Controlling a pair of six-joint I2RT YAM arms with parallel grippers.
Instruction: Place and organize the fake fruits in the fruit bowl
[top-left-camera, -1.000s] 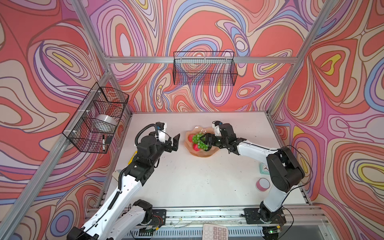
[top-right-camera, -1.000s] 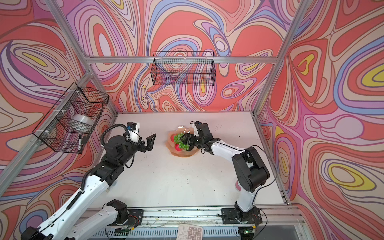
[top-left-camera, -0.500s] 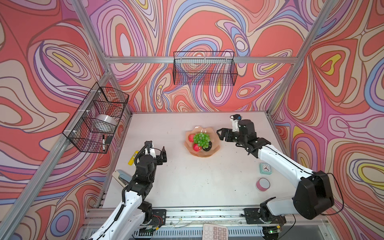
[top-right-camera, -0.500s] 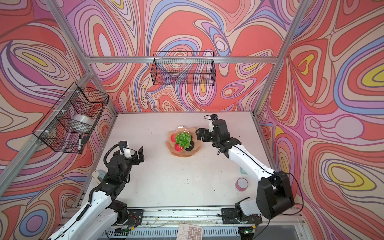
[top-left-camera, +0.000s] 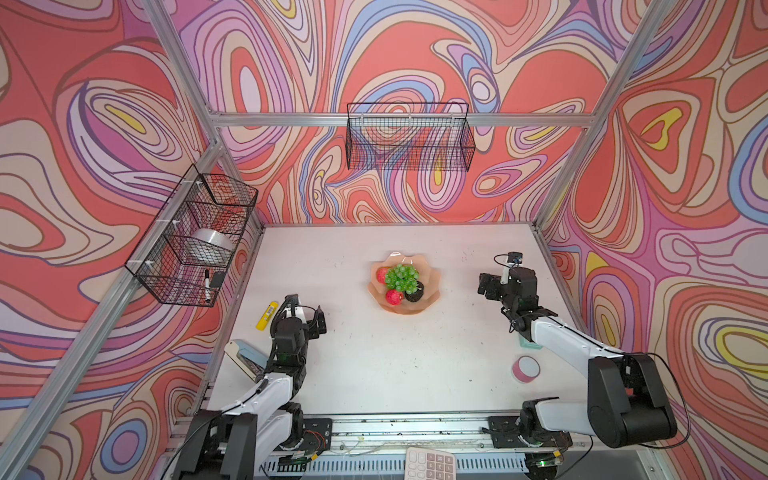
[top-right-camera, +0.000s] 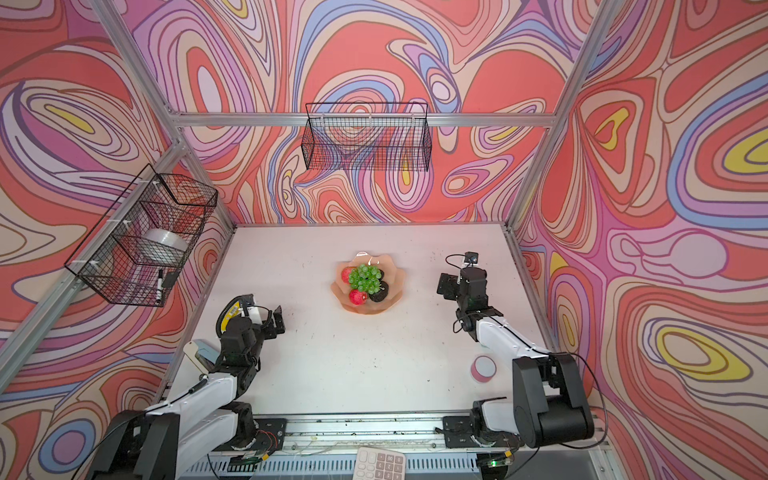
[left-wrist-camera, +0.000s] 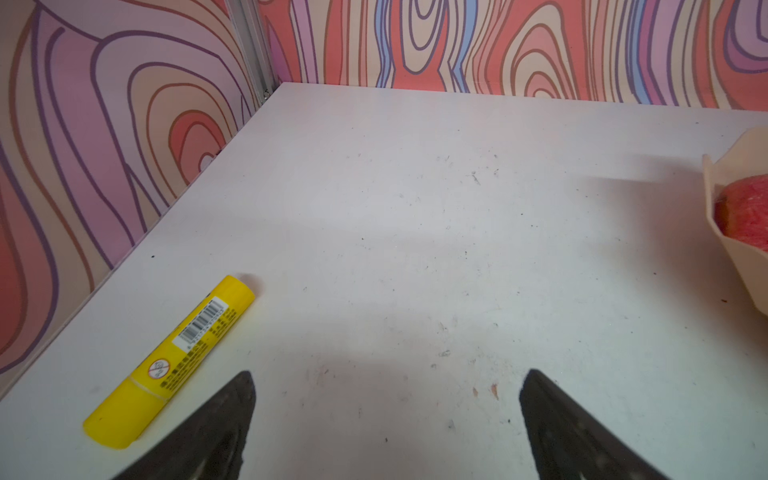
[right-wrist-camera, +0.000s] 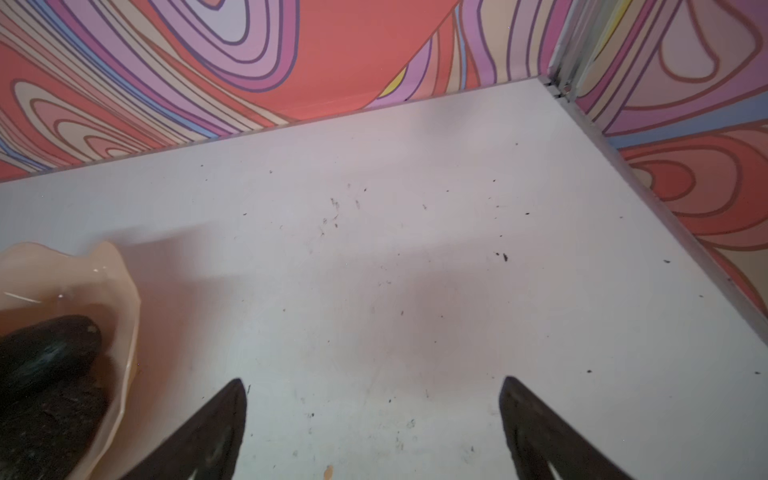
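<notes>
The peach-pink fruit bowl (top-left-camera: 433, 286) (top-right-camera: 397, 286) stands mid-table in both top views. In it lie green grapes (top-left-camera: 401, 277) (top-right-camera: 365, 277), two red apples (top-left-camera: 381, 274) (top-left-camera: 394, 296) and a dark avocado (top-left-camera: 414, 291). My left gripper (top-left-camera: 307, 312) (left-wrist-camera: 390, 374) hovers open and empty over bare table, left of and nearer than the bowl. My right gripper (top-left-camera: 492, 286) (right-wrist-camera: 374, 379) is open and empty to the right of the bowl, well apart from it. The left wrist view catches the bowl's edge (left-wrist-camera: 731, 257) with an apple (left-wrist-camera: 744, 216); the right wrist view shows the rim (right-wrist-camera: 120, 291) and avocado (right-wrist-camera: 45, 353).
A yellow glue stick (top-left-camera: 267, 316) (left-wrist-camera: 174, 357) lies beside my left gripper near the left wall. A pink tape roll (top-left-camera: 525, 368) sits front right by the right arm. Black wire baskets (top-left-camera: 409, 137) (top-left-camera: 195, 237) hang on the back and left walls. A calculator (top-left-camera: 430, 463) lies at the front rail.
Both arms have drawn back from the bowl to their own sides. The right gripper left the bowl's edge; the left dropped low toward the front left. The fruits stay in the bowl.
</notes>
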